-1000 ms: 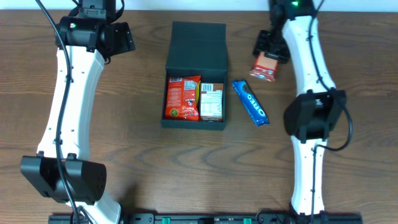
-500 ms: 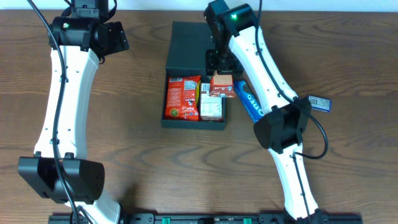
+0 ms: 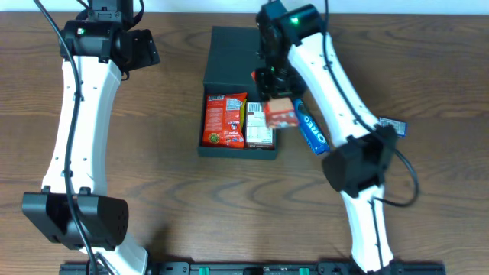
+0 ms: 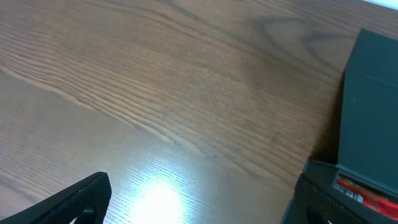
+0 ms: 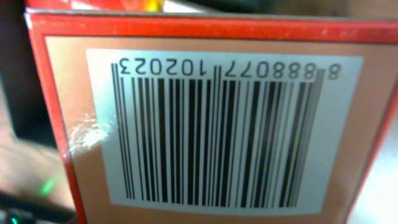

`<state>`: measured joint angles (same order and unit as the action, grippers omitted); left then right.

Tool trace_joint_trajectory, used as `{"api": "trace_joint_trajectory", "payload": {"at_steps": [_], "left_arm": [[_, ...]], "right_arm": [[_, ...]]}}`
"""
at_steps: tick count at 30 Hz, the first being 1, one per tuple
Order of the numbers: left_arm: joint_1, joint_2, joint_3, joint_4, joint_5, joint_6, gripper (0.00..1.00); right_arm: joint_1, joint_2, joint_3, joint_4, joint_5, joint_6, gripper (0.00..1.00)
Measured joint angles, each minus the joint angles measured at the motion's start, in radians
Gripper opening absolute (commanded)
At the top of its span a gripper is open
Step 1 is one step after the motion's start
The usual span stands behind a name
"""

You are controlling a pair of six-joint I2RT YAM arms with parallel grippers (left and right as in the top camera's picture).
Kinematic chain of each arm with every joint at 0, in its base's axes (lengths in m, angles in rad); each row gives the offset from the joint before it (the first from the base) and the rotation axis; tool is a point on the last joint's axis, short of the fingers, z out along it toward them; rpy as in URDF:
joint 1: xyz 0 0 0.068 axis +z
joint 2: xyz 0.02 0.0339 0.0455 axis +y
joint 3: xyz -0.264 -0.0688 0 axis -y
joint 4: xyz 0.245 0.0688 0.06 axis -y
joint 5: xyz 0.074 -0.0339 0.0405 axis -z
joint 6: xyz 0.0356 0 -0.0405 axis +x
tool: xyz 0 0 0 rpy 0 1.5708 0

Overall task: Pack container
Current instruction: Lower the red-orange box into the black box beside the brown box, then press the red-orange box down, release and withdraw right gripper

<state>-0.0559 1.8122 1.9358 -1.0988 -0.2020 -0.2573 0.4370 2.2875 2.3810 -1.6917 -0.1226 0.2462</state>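
The black container [image 3: 238, 53] lies open at the table's middle, its flap lid folded back. Inside it lie a red snack packet [image 3: 224, 120] and a white-labelled packet [image 3: 259, 127]. My right gripper [image 3: 276, 96] is shut on a small red carton [image 3: 280, 113], holding it over the container's right wall. In the right wrist view the carton's barcode face [image 5: 211, 124] fills the frame and hides the fingers. My left gripper [image 3: 142, 47] is open and empty at the back left; its wrist view shows bare table between the fingers [image 4: 199, 208] and the container [image 4: 370, 106] at right.
A blue Oreo packet [image 3: 312, 127] lies on the table just right of the container, under the right arm. A small blue packet [image 3: 393, 126] lies further right. The table's back edge is close behind the container.
My right gripper has carried the red carton from the right of the table leftward to the container's right wall. The left arm has shifted only slightly.
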Motion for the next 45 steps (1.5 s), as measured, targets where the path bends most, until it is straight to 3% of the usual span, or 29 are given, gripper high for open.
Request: {"api": "trace_joint_trajectory", "payload": {"at_steps": [4,9,13,21,30,45], "left_arm": [[0.0,0.0,0.0,0.003,0.02,0.0,0.95],[0.0,0.0,0.0,-0.008,0.039,0.0,0.95],[0.0,0.0,0.0,-0.025,0.042,0.0,0.95],[0.0,0.0,0.0,-0.045,0.042,0.0,0.95],[0.0,0.0,0.0,-0.046,0.042,0.0,0.95],[0.0,0.0,0.0,-0.046,0.042,0.0,0.95]], "right_arm": [[0.0,-0.175,-0.255,0.095,0.026,-0.001,0.51],[0.003,-0.216,-0.396,0.252,0.025,0.05,0.54],[0.036,-0.216,-0.417,0.377,0.027,0.119,0.59],[0.128,-0.216,-0.504,0.537,0.052,0.267,0.56],[0.128,-0.216,-0.608,0.6,0.073,0.372,0.55],[0.128,-0.216,-0.67,0.649,0.105,0.393,0.57]]}}
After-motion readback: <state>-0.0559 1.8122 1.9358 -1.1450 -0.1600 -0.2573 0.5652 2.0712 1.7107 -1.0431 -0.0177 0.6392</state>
